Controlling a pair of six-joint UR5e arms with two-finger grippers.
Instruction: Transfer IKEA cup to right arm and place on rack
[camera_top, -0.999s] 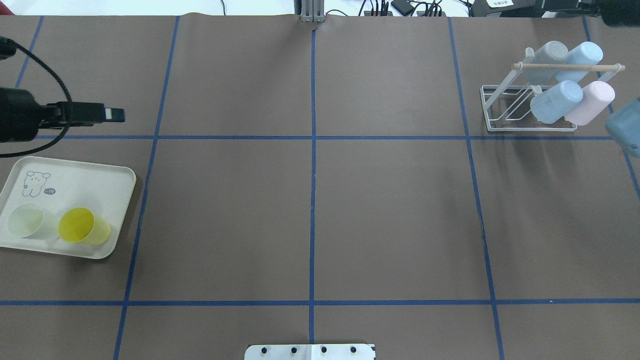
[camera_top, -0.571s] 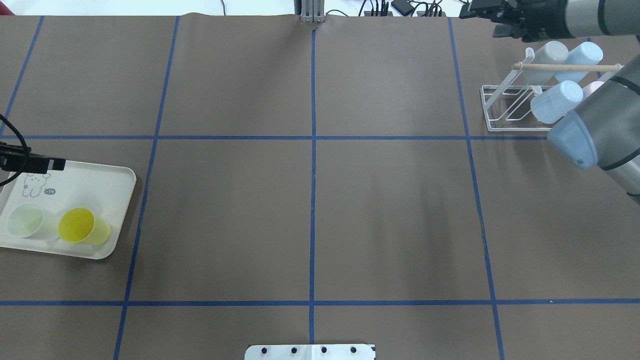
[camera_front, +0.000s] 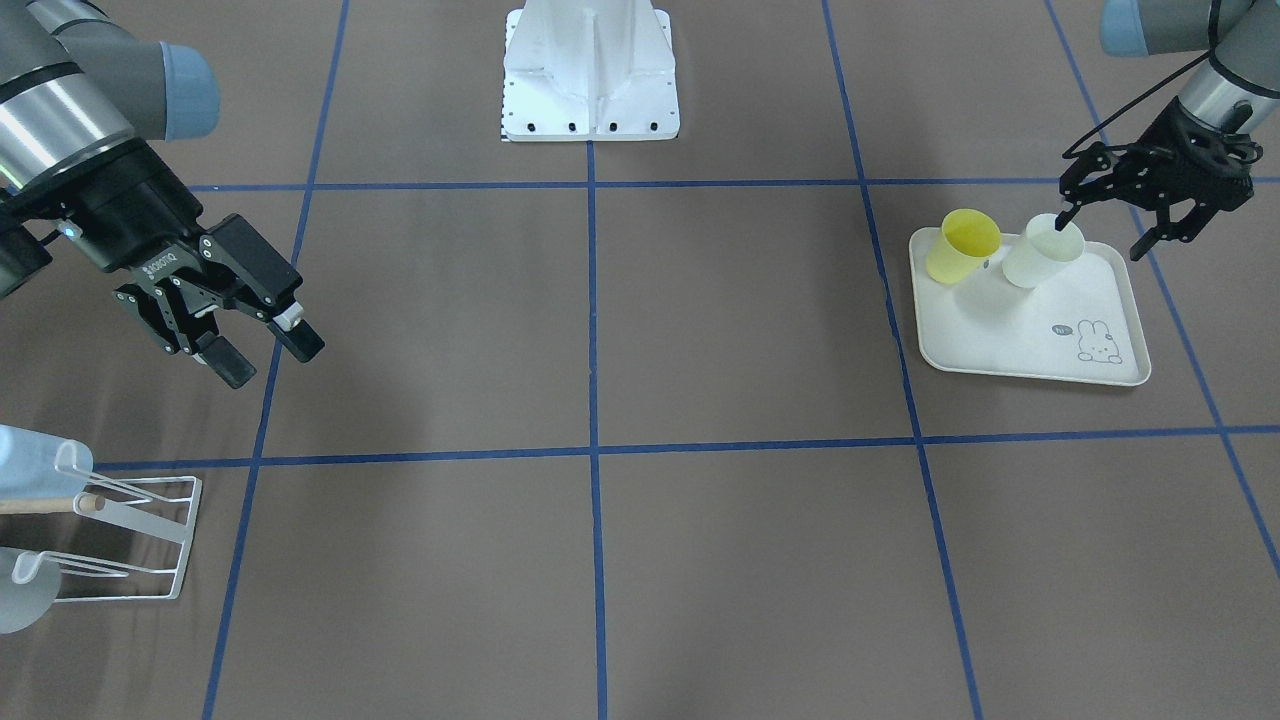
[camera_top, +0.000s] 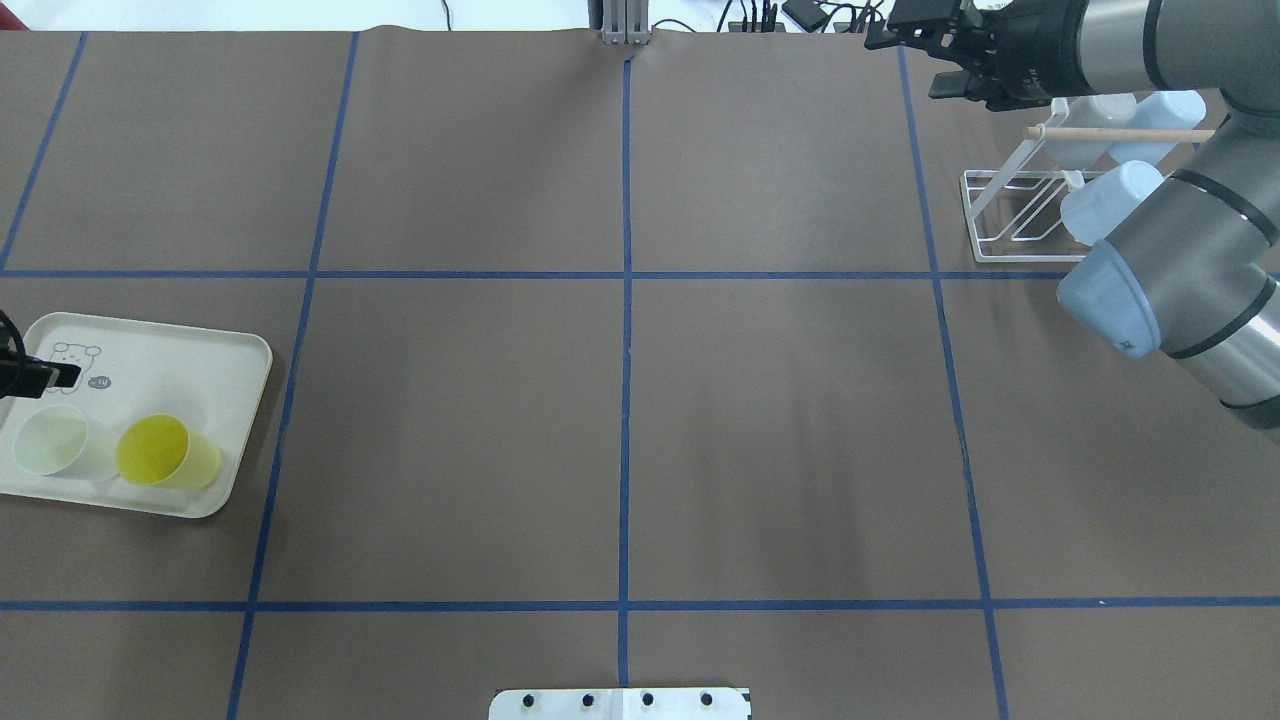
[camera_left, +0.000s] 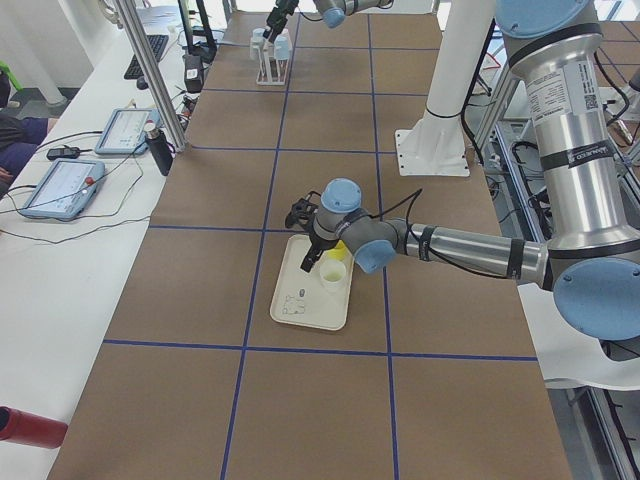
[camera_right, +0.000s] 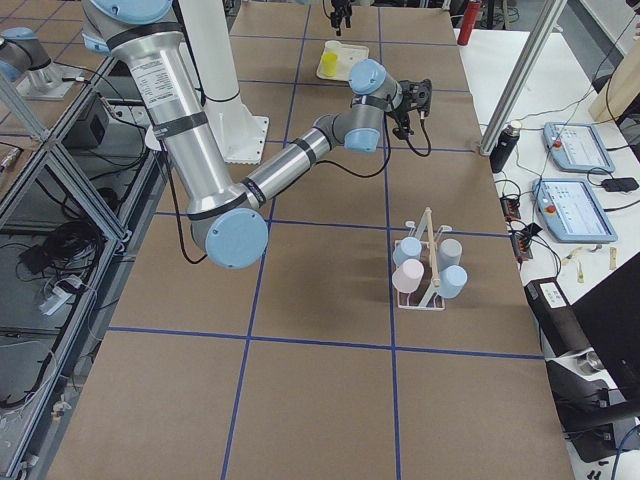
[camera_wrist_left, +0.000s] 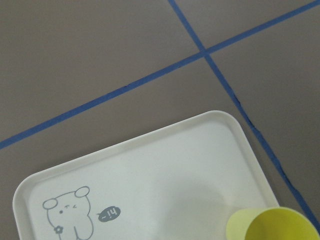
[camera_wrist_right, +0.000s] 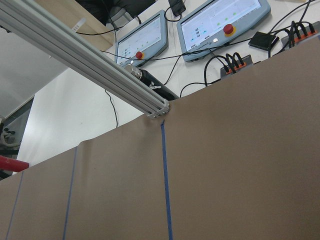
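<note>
Pale, near-translucent plastic is my target for now: the pale cup (camera_front: 1043, 258) stands upright on the cream tray (camera_front: 1030, 340), touching or just beside the yellow cup (camera_front: 962, 245), at the left end of the table (camera_top: 640, 420). A second ago the left fingers (camera_front: 1148, 240) hung over bare table beyond the tray; a moment later they were over its far rim, and now they are still a little way above the pale cup. They are spread wide and hold nothing. In the front-facing view one fingertip lies over the cup's rim, but it does not touch yet. The left wrist view shows only taped table, much of the tray and part of the yellow cup, so it gives me no help with alignment. Meanwhile the right arm (camera_top: 1180, 250), almost out of the overhead view a second ago, has swung in across the rack (camera_top: 1020, 260) and now hides some of the cups hung there. The right fingers (camera_front: 228, 365) are also wide and empty, well clear of the rack and reaching towards the table's middle. I read this as both arms setting up: the left for the pick, the right for the hand-over. Nothing is lifted yet, so the whole transfer is still ahead. My worry is the neighbouring yellow cup, which a wide finger could nudge on the way down.
</note>
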